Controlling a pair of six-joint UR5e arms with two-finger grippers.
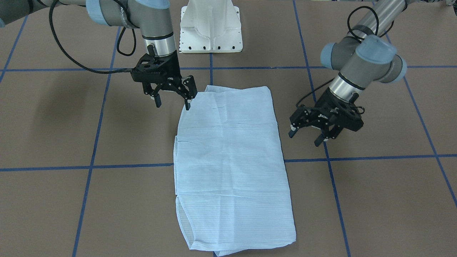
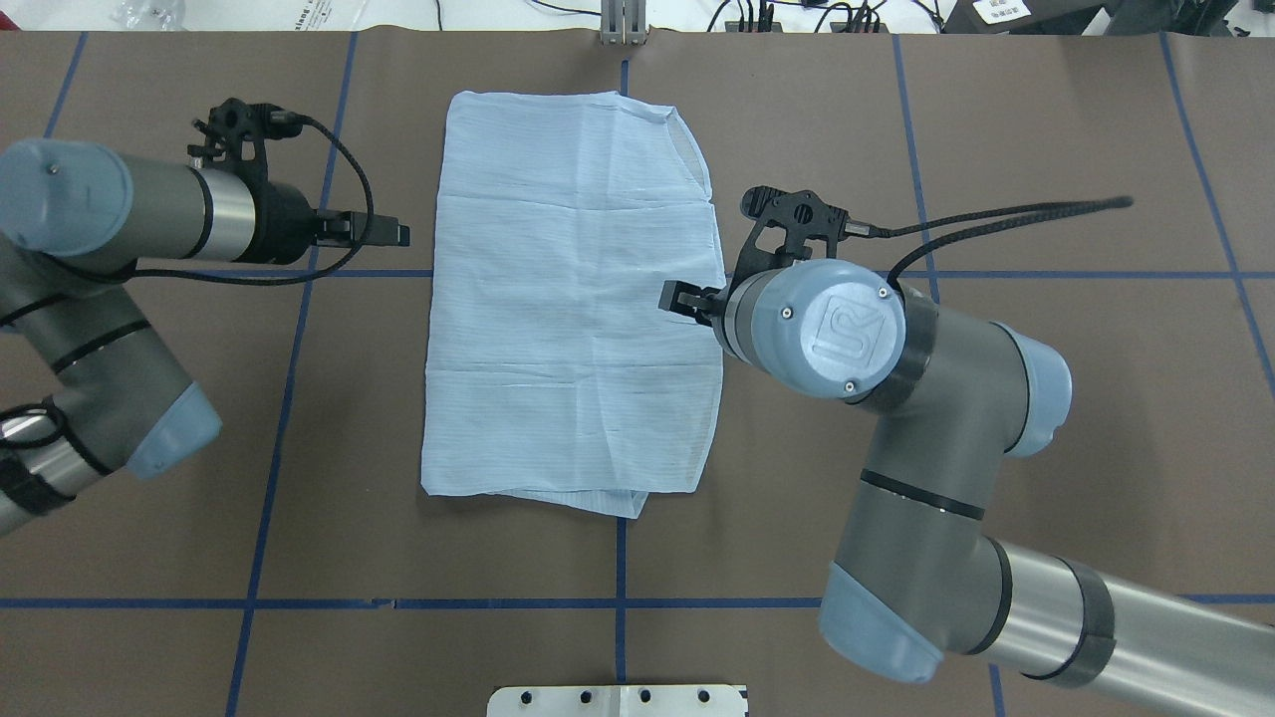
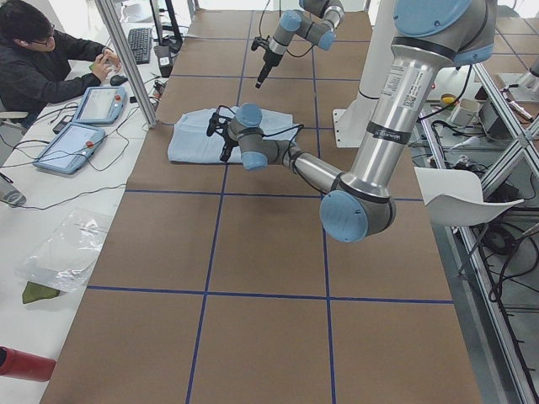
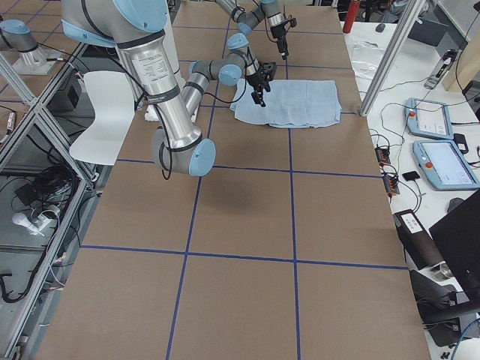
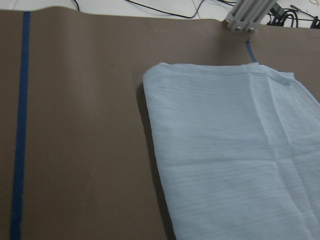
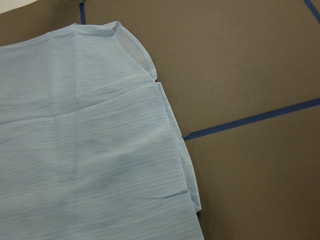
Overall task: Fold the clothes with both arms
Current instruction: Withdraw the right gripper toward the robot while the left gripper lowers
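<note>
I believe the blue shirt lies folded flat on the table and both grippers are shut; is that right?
Not quite: the shirt does lie folded flat on the table, but the front-facing view shows the left gripper and right gripper open.

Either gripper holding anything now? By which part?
Nothing is held. Both are open: the right gripper hangs at the shirt's edge, the left gripper off the opposite side, clear of it.

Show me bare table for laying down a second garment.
Widest room: the table ends beyond each arm's elbow. A narrower strip lies between the shirt and the white base. Crowded: both shirt sides, where the left gripper and right gripper stand open.
</note>
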